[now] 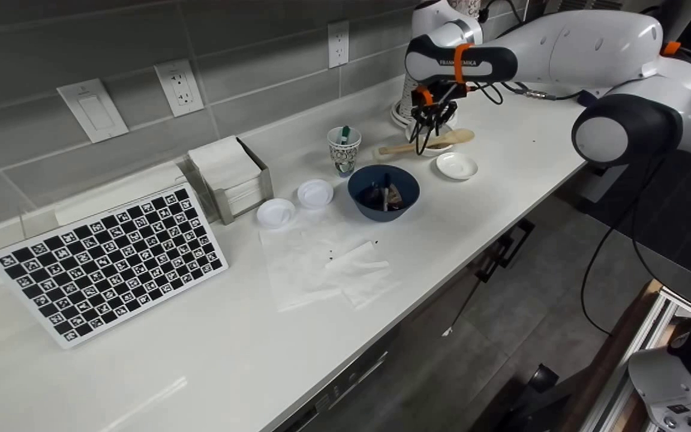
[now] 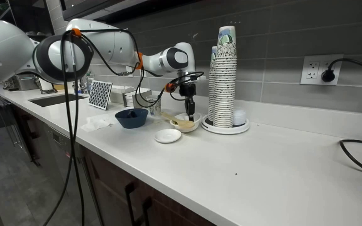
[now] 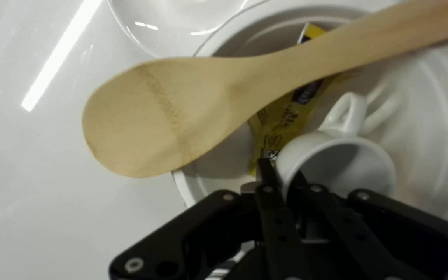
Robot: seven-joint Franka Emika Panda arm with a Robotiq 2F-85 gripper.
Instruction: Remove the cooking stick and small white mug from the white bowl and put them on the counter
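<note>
- You are working, as I judge, on the mug step: the glossy small white mug (image 3: pixel 336 163) is lying tilted inside the round plain white bowl (image 3: pixel 422 116), its loop handle pointing away from you in the wrist view. I cannot tell if it is touching the bowl's floor.
- Your black two-finger gripper (image 3: pixel 282 175) is pinching the mug's wall, as it seems, with the rim passing between its fingers.
- The pale tan wooden cooking stick (image 3: pixel 208 105), spoon-shaped, is resting across the bowl, its broad head reaching past the rim over the smooth white counter (image 2: pixel 262 169). This part is waiting, not yet done.
- A yellow printed packet (image 3: pixel 282 116) is lying in the bowl, partly under the stick.
- The next move is probably calling for a slow, straight lift, so the mug is not catching the stick; then you are needing to set it on the counter, apart from the small flat white dish (image 2: pixel 167 136).
</note>
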